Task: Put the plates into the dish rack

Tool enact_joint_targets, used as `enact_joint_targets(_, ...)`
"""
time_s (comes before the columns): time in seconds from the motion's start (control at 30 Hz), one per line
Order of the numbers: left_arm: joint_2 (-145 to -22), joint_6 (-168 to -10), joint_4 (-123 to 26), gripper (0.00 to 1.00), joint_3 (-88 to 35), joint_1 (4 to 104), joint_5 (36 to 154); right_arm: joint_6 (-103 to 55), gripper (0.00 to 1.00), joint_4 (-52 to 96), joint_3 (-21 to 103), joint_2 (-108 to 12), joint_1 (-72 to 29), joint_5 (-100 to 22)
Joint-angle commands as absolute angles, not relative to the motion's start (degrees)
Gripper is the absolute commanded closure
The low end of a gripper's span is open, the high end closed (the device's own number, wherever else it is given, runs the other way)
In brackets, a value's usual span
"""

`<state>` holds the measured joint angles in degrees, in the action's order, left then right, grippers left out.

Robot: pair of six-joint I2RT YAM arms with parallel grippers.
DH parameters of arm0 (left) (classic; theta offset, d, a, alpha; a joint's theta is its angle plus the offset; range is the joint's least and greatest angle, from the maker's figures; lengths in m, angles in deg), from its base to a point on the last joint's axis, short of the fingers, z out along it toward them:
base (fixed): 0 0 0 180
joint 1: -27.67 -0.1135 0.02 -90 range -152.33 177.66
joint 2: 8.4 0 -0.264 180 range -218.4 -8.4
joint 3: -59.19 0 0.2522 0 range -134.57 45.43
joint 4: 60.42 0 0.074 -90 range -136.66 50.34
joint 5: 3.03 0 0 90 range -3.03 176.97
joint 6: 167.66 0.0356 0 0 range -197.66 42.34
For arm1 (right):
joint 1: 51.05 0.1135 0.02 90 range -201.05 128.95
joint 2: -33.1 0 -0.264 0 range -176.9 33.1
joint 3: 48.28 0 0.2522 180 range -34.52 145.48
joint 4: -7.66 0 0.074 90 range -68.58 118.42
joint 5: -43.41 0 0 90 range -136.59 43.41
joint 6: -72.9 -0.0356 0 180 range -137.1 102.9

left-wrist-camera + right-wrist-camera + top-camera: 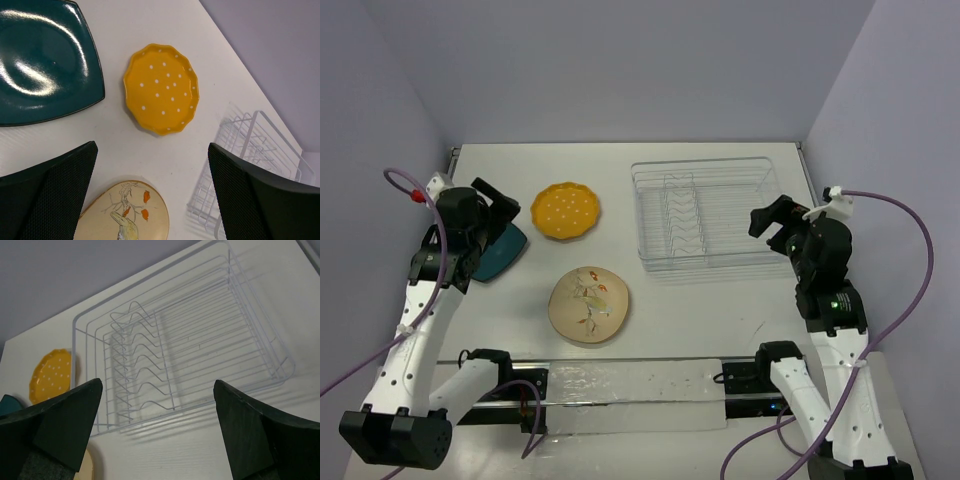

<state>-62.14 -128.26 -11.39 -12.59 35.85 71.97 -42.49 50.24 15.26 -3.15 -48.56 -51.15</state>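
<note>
Plates are not yet loaded: all three lie flat on the table [720, 310], and no plate is seen in the dish rack [710, 215], which stands at the far right. The yellow dotted plate [565, 211] is at the far middle, the cream floral plate [589, 304] is nearer to the arm bases, and the dark teal plate [503, 252] is at the left, partly hidden under the left arm in the top view. None of them is touched by another.

The left gripper [492, 205] is held above the table beside the teal plate with its jaws spread wide, and nothing is between them. The right gripper [772, 220] is likewise spread wide and empty, and it hangs over the right side of the rack.

The step in hand is judged to be the reach for a first plate, probably by the left arm, since all plates are on its side. Because a plate lies flat, only its rim can be taken: one finger should be brought under the raised edge and the other over it, and the jaws should be closed only when the rim is well between them. A glazed rim may slip, so a deep bite is advised. Afterwards the plate must be turned on edge and lowered between two upright dividers, which stand in the left part of the rack.
</note>
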Motion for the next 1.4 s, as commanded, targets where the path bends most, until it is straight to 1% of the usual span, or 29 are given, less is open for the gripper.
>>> enact_joint_targets(0.0,-61.22,-126.03,-15.89,0.01,-12.18,36.1,76.32,-40.83,0.0,49.81,16.63,-3.21,-48.51,-48.5)
enact_joint_targets(0.13,-63.13,-125.63,-17.47,0.01,-10.64,36.1,80.17,-40.45,0.0,49.81,16.56,-3.51,-48.5,-44.66)
enact_joint_targets(0.2,-64.69,-125.22,-18.68,0.01,-8.67,36.79,84.07,-39.11,0.0,49.81,16.54,-4.05,-46.45,-40.87)
enact_joint_targets(0.3,-67.39,-126.01,-18.53,0.01,-6.24,38.45,86.33,-37.0,0.0,49.58,16.15,-4.88,-40.1,-39.36)
enact_joint_targets(0.4,-70.68,-127.81,-16.31,0.01,-4.19,41.32,85.77,-37.05,0.0,49.56,14.68,-5.92,-28.91,-44.72)
enact_joint_targets(0.5,-71.71,-128.74,-14.86,0.01,-1.92,43.74,85.28,-38.29,0.0,49.5,12.06,-7.99,-22.12,-48.59)
enact_joint_targets(0.6,-71.69,-130.37,-12.25,0.01,-0.18,45.34,83.02,-38.69,0.0,48.45,9.77,-8.96,-13.32,-49.29)
enact_joint_targets(0.73,-70.61,-132.38,-10.96,0.01,3.55,46.26,83.16,-38.84,0.0,46.0,7.28,-9.85,-6.93,-48.14)
enact_joint_targets(0.87,-70.91,-134.57,-11.04,0.02,7.94,46.43,84.29,-41.51,0.0,40.37,5.58,-15.52,-1.84,-45.67)
enact_joint_targets(0.97,-71.96,-134.95,-12.39,0.07,10.34,46.47,84.96,-42.42,0.0,35.16,4.53,-19.5,3.08,-49.76)
enact_joint_targets(1.0,-72.86,-134.78,-12.42,0.1,10.64,46.47,85.14,-43.04,0.0,34.12,4.42,-20.48,4.31,-51.28)
enact_joint_targets(1.03,-74.26,-134.65,-11.84,0.16,10.81,46.52,85.02,-44.29,0.0,32.76,4.42,-22.16,4.73,-51.79)
enact_joint_targets(1.1,-75.47,-134.57,-10.66,0.23,11.07,46.56,83.98,-45.73,0.0,30.29,3.97,-25.19,4.99,-51.81)
enact_joint_targets(1.13,-76.41,-134.48,-10.19,0.29,11.37,46.56,83.42,-47.38,0.0,28.59,3.59,-26.68,5.16,-51.77)
enact_joint_targets(1.17,-76.86,-134.6,-9.92,0.32,11.68,46.6,83.2,-48.38,0.0,26.7,3.29,-27.64,5.25,-51.86)
enact_joint_targets(1.23,-77.11,-135.17,-10.0,0.32,12.35,46.82,84.5,-51.37,0.0,23.29,2.31,-31.1,5.48,-51.24)
enact_joint_targets(1.27,-77.0,-136.34,-10.02,0.35,13.16,46.83,85.04,-52.53,0.0,21.85,2.31,-32.05,5.56,-51.13)
enact_joint_targets(1.3,-76.6,-136.87,-10.1,0.41,13.78,46.83,85.74,-53.59,0.0,21.69,2.35,-33.11,5.57,-50.96)
enact_joint_targets(1.33,-75.85,-137.49,-10.16,0.51,14.48,46.83,86.55,-55.97,0.0,21.69,2.67,-34.91,5.67,-51.43)
enact_joint_targets(1.37,-75.28,-138.18,-10.01,0.54,15.22,46.84,87.51,-57.23,0.0,21.54,2.83,-35.76,5.92,-51.52)
